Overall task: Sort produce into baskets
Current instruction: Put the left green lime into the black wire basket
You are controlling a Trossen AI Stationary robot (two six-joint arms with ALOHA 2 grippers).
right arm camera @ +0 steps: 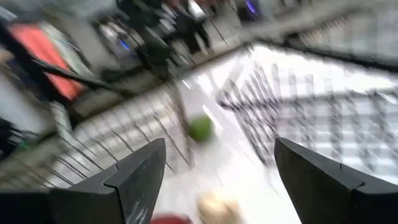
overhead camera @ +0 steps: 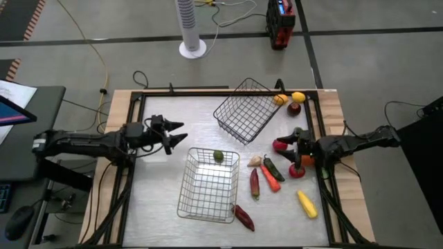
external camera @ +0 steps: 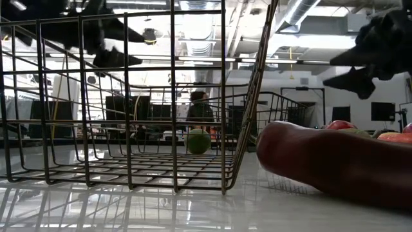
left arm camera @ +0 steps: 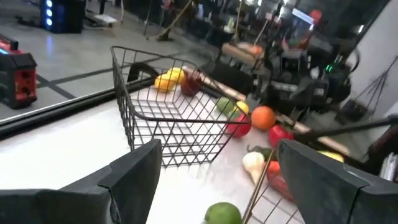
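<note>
The near wire basket (overhead camera: 208,185) holds one round green piece (overhead camera: 218,156), which rests on its floor by the far wall. The far wire basket (overhead camera: 246,111) stands turned at an angle and holds nothing. Most produce lies on the table to the right: a red round piece (overhead camera: 280,145), a cream piece (overhead camera: 255,161), long dark-green (overhead camera: 274,168), orange (overhead camera: 270,178), maroon (overhead camera: 254,182), yellow (overhead camera: 306,204) and red (overhead camera: 243,217) pieces. My left gripper (overhead camera: 178,134) is open, above the table left of the baskets. My right gripper (overhead camera: 289,151) is open, up in the air over the red pieces.
Yellow (overhead camera: 298,97), orange (overhead camera: 280,99) and maroon (overhead camera: 293,108) round pieces lie at the far right corner behind the far basket. A red round piece (overhead camera: 296,171) and an orange one (overhead camera: 307,160) lie under my right arm. The table's raised frame (overhead camera: 322,124) runs close by.
</note>
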